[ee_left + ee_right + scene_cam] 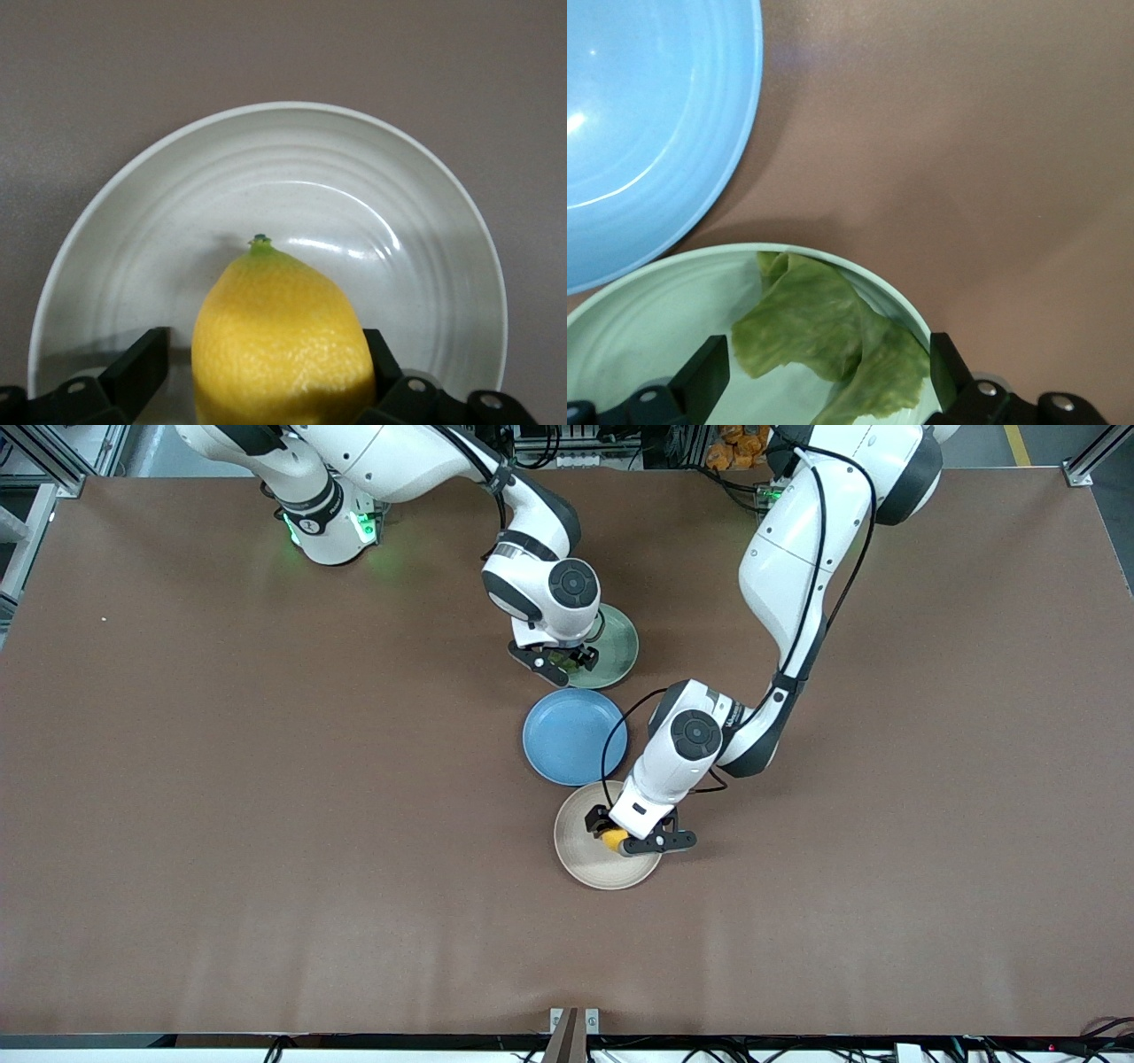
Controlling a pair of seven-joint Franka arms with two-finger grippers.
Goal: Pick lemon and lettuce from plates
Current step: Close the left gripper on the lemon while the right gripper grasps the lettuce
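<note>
The yellow lemon (611, 837) lies on the beige plate (580, 864), the plate nearest the front camera. My left gripper (617, 839) is down on that plate, open around the lemon (283, 345). One finger (376, 359) touches the lemon and the other (142, 359) stands a little off it. The green lettuce (560, 660) lies at the rim of the pale green plate (622, 646), the plate nearest the robots' bases. My right gripper (558, 662) is low over it, open, with a finger on each side of the leaf (824, 336).
A blue plate (574, 737) holding nothing sits between the two plates, close to both; it also shows in the right wrist view (647, 115). Bare brown table (266, 824) spreads toward both ends.
</note>
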